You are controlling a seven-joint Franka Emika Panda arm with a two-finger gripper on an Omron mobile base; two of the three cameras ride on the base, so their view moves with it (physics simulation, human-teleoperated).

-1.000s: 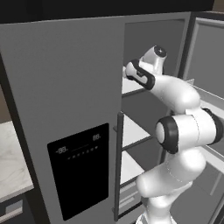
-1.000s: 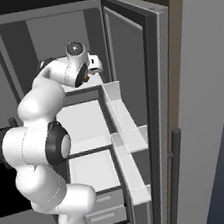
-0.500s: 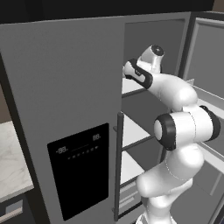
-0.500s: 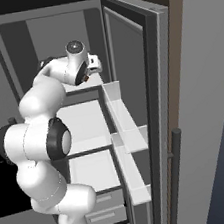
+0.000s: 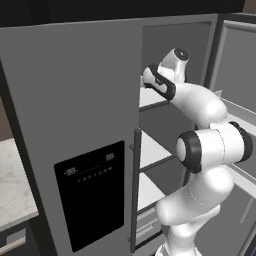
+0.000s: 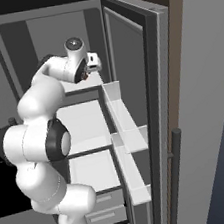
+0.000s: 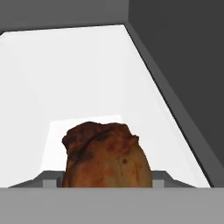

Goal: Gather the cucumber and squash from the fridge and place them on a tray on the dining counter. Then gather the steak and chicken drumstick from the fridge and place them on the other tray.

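My pincer reaches onto the upper white shelf inside the open fridge. The chicken drumstick sits right between my fingertips, which are visible on either side of it; whether my jaws are closed on its brown bulk cannot be told.

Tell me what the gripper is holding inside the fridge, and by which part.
The chicken drumstick sits right between the fingers of the gripper over the white fridge shelf. Its lower sides lie at the fingers; a firm grip cannot be told.

Shelf beyond chicken drumstick bare; fridge wall close alongside.
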